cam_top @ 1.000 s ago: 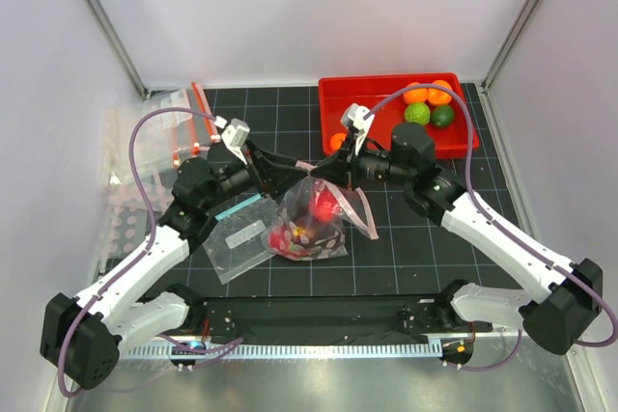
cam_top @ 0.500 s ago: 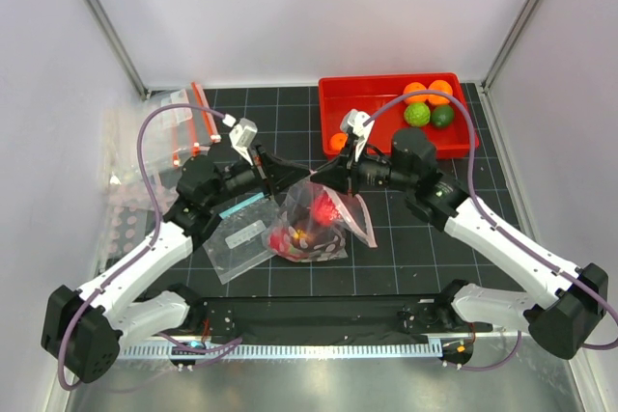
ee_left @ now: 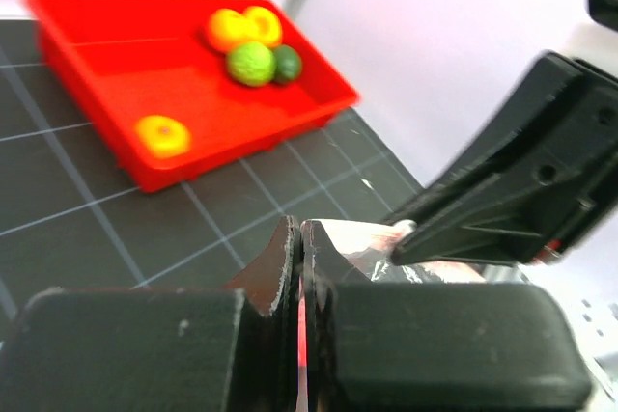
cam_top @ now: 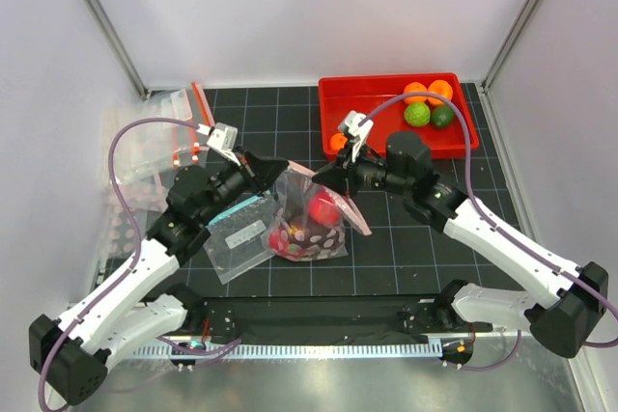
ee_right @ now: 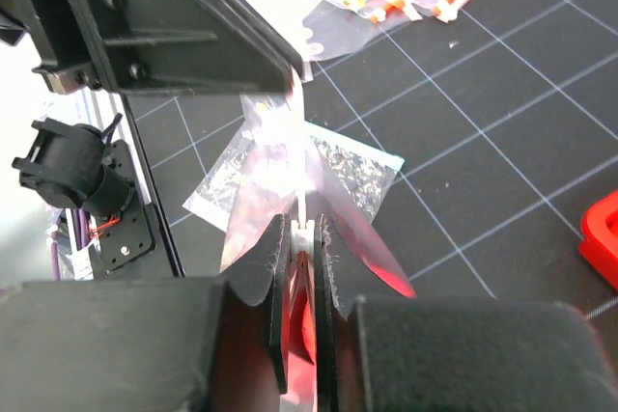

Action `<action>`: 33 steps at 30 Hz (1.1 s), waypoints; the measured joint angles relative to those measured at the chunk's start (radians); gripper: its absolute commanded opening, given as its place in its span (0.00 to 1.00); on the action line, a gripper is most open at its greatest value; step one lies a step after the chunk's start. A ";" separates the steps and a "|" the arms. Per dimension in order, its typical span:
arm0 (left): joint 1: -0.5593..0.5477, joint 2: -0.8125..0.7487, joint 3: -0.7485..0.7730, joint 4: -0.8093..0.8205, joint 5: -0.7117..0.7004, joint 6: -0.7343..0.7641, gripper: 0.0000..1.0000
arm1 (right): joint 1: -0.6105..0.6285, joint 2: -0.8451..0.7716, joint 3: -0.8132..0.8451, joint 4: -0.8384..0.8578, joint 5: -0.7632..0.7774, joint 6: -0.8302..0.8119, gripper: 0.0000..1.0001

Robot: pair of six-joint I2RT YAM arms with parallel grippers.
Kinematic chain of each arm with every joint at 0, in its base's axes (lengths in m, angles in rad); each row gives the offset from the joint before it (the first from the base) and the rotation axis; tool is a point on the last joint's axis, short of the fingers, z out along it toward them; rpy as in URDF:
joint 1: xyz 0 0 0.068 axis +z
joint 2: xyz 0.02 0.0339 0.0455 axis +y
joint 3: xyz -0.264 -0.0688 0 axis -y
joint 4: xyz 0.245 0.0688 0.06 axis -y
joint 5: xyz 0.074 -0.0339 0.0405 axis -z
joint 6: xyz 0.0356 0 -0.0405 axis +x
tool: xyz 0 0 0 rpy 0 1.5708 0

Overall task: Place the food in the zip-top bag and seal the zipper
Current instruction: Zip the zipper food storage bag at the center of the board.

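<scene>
1. The left gripper [cam_top: 282,163] had its jaws pressed together on the top edge of the bag [cam_top: 311,229], with a thin red sliver showing between the fingers in the left wrist view
2. The right gripper [cam_top: 319,176] was pinching the zipper [cam_top: 357,217]; in the right wrist view the pale strip sat squeezed between its two fingers and ran up to the tip of the left gripper
3. The two grippers met nose to nose over the mouth of the bag, close together
4. The bag hung from them with its bottom resting on the mat [cam_top: 415,238], near the middle of the table
5. The food [cam_top: 301,236] lay inside the bag, low down, with a red fruit [cam_top: 324,209] above the rest
6. One end of the zipper trailed loose down the right side of the bag
7. A plain bag [cam_top: 237,233] lay flat just left of the dotted one
8. A red tray [cam_top: 381,115] stood at the far right, holding orange and green fruits [cam_top: 425,103]
</scene>
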 measured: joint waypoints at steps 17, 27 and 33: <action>0.000 -0.154 0.000 -0.213 -0.333 0.021 0.00 | 0.010 -0.006 0.181 -0.367 0.145 0.010 0.01; 0.005 -0.197 0.000 -0.284 -0.468 0.020 0.00 | 0.012 -0.054 0.192 -0.452 0.286 0.024 0.01; 0.003 -0.200 0.000 -0.289 -0.476 0.015 0.01 | 0.019 -0.100 0.187 -0.457 0.307 0.034 0.06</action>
